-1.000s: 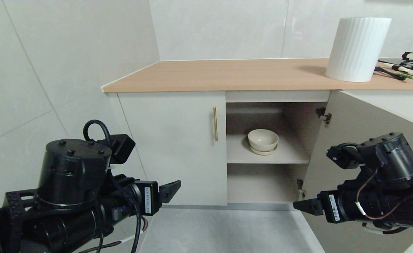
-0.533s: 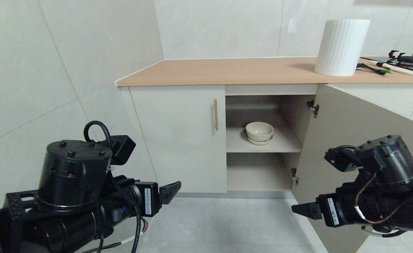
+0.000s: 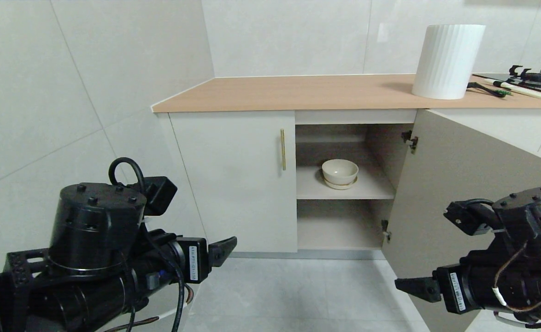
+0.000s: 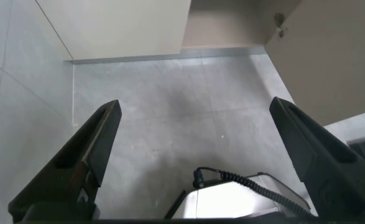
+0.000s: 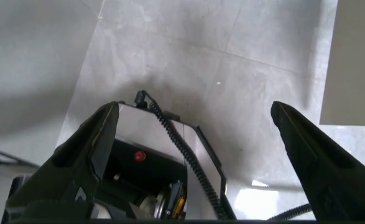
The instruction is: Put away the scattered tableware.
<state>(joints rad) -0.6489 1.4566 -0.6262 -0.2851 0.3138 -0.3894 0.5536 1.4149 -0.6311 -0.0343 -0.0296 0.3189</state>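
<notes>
Pale wood tops the desk that runs across the upper middle of the head view, with a light cabinet beneath it. The cabinet's left door is shut, with a slim gold handle upright at its inner edge. The right door stands swung open toward the camera at the right of the frame. Inside, near the centre of the frame, a cream bowl sits upright on a small plate (the two are stacked and touching), and both rest on the upper shelf.

The left gripper is at the lower left of the head view, low over the grey tiled floor and pointing toward the cabinet. Its wrist view shows two black fingers spread wide, holding nothing and touching nothing. The right gripper is at the lower right of the head view, just in front of the open door. Its fingers are parted just as widely and grasp nothing. Both grippers are well apart from the bowl.

At the upper right of the head view a white ribbed cylinder stands upright on the desk. Toward the right edge, a few utensils lie beside a black stove grate.
</notes>
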